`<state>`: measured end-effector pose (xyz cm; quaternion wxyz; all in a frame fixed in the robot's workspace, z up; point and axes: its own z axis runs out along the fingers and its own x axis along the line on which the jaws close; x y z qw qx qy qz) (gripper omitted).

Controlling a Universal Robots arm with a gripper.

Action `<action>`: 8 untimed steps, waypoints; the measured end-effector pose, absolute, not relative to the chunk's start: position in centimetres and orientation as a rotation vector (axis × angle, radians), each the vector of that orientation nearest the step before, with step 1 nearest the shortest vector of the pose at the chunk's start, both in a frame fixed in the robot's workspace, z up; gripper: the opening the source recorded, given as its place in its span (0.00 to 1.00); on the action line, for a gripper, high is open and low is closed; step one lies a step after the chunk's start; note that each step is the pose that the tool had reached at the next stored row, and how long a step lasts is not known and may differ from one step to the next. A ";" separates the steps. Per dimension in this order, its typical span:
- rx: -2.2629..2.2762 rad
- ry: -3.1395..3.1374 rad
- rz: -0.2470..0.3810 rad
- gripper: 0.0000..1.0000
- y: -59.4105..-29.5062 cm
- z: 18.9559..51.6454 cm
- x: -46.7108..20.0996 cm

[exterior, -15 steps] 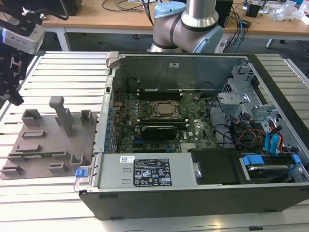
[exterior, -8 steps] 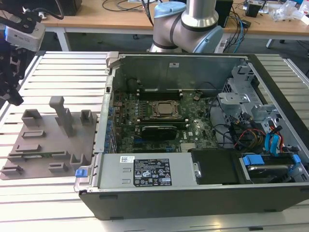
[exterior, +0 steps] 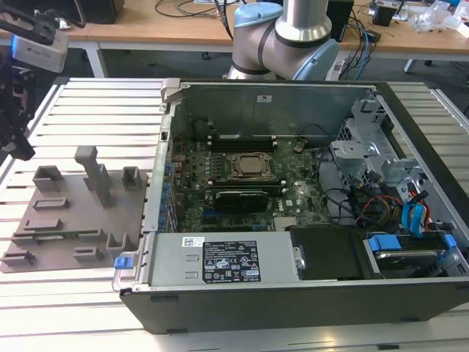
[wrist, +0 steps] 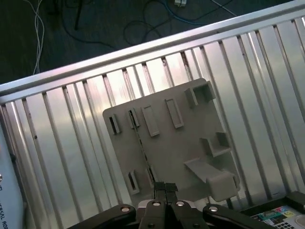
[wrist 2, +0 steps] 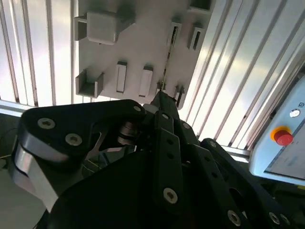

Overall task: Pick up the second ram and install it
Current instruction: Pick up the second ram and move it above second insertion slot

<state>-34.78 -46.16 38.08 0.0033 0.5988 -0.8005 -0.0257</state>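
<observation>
The black two-fingered gripper [wrist: 165, 187] has its fingers pressed together with nothing between them. In the exterior view it hangs above the ribbed aluminium table [exterior: 95, 110], on the exterior view's left and well apart from the open black desktop computer case [exterior: 308, 297]. Below it lies a flat grey plastic fixture plate [wrist: 190, 138] with raised blocks and slotted holders. The second ram [wrist: 143, 150], a long thin stick seen edge-on as a dark line, stands on its edge in holders of that plate, not touched by the gripper. In both wrist views the closed fingertips point down toward one end of this stick. Inside the case lies the large green motherboard [exterior: 293, 202], with a square metal CPU socket [exterior: 253, 166] at its middle and long black memory slots [exterior: 242, 137] beside it. The arm's grey and pale-blue jointed base [exterior: 282, 37] rises behind the case.
</observation>
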 end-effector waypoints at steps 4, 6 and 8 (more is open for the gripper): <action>1.940 -2.460 -0.080 0.10 -46.2 38.1 -34.8; 1.977 -2.428 -0.080 0.10 -46.2 38.1 -34.8; 2.021 -2.391 -0.080 0.10 -46.2 38.1 -34.8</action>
